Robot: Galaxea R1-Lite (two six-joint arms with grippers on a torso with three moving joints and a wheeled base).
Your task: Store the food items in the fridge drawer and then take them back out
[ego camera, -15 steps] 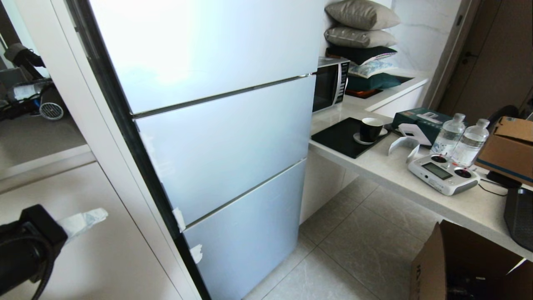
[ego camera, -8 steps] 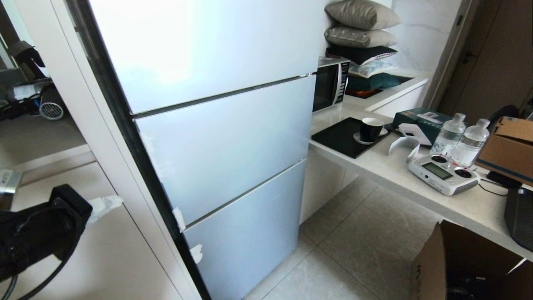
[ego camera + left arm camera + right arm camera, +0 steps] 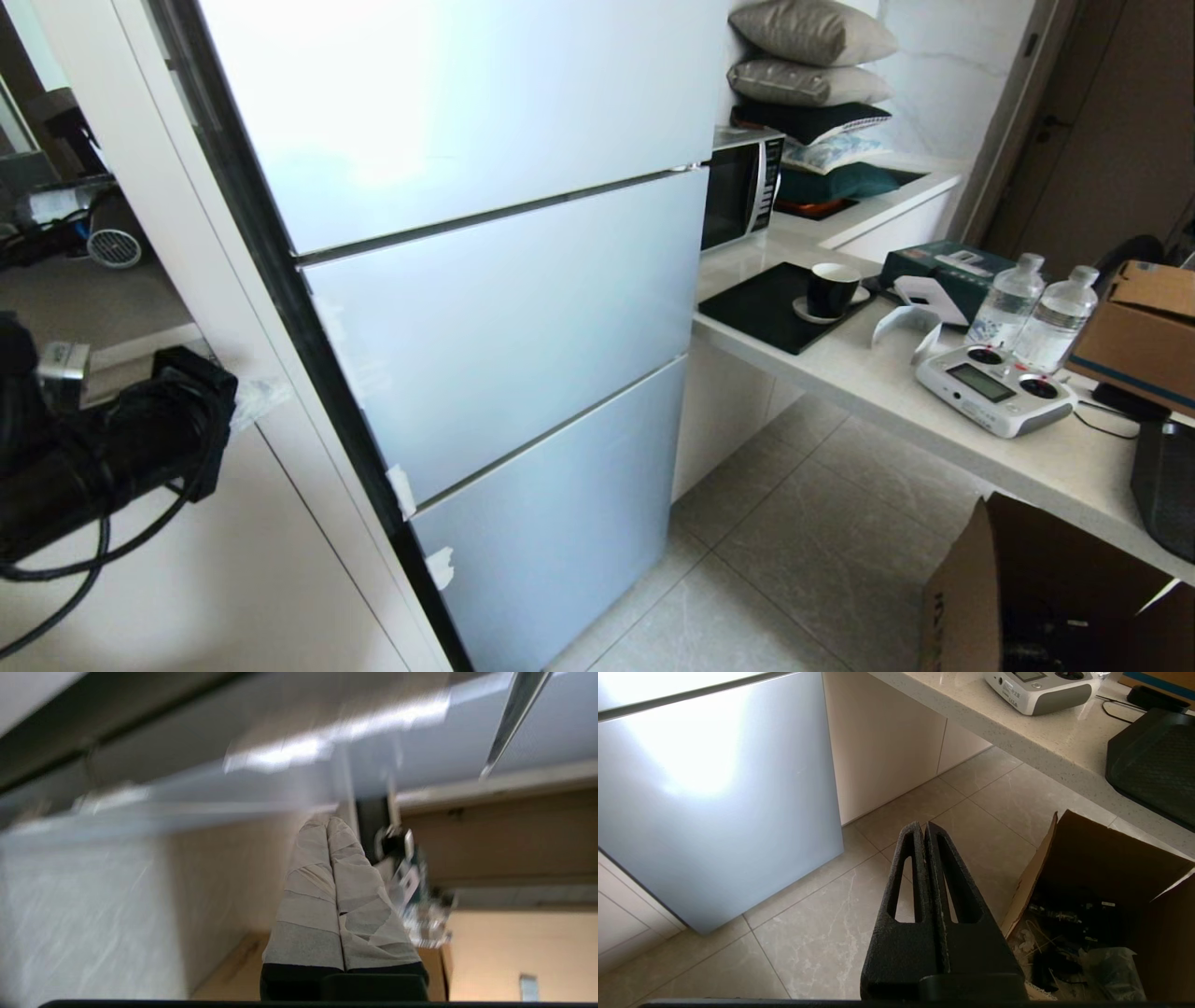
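- The left gripper [image 3: 257,397], its white-taped fingers [image 3: 327,891] pressed together with nothing between them, sits at the far left of the head view, level with the middle section of the fridge and just beside the fridge's dark left side edge [image 3: 308,355].
- To the right of those fingers lies the fridge drawer [image 3: 504,327], seen only as its pale blue-white glossy front panel, shut flush between the tall upper door [image 3: 448,103] and the lowest glossy panel [image 3: 560,513].
- My reading: the coming move turns on that left edge. The drawer front runs long from left to right, the left arm is plainly the nearer one, and its tips would have to reach the panel's left rim to pull it out.
- The two round fruits cannot be seen in any view, neither on the pale stone tabletop [image 3: 934,411] at right nor in either gripper.
- The right gripper [image 3: 924,830], black fingers closed on nothing, hangs over the tiled floor [image 3: 840,914] beside an open brown cardboard box [image 3: 1101,891], well apart from the drawer.
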